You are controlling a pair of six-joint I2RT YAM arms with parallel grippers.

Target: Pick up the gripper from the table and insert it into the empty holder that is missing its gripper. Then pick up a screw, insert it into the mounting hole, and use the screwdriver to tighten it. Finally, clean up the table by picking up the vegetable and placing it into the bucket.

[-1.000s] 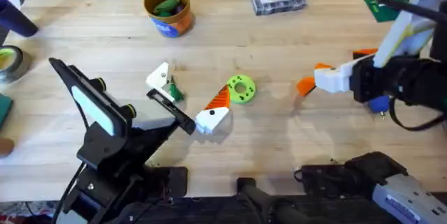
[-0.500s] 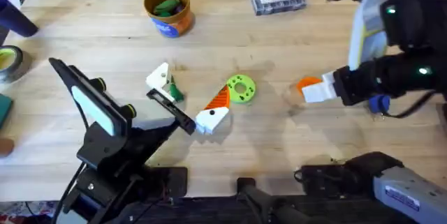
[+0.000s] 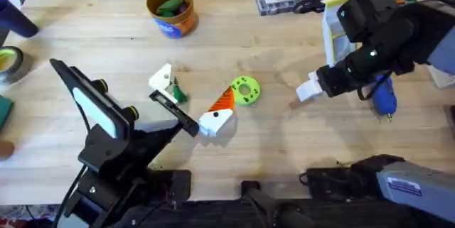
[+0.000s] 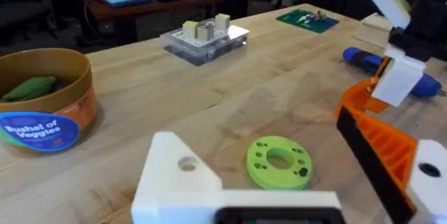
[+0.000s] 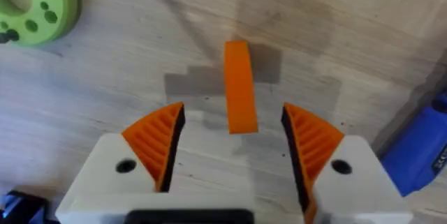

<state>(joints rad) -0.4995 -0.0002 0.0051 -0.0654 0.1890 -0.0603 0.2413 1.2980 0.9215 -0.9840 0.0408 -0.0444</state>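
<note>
Between the spread orange pads of the right gripper, grasping nothing, the orange piece stands on end; its base is hidden, long axis toward the camera, at the table's 3 o'clock side.

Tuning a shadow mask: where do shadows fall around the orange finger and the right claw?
Right wrist view: grey blocky shadows lie on the table beside and beyond the finger, which stands between the pads of the open right claw. Overhead view: a soft dark shadow sits on the wood just beside the claw, toward the green ring.
</note>
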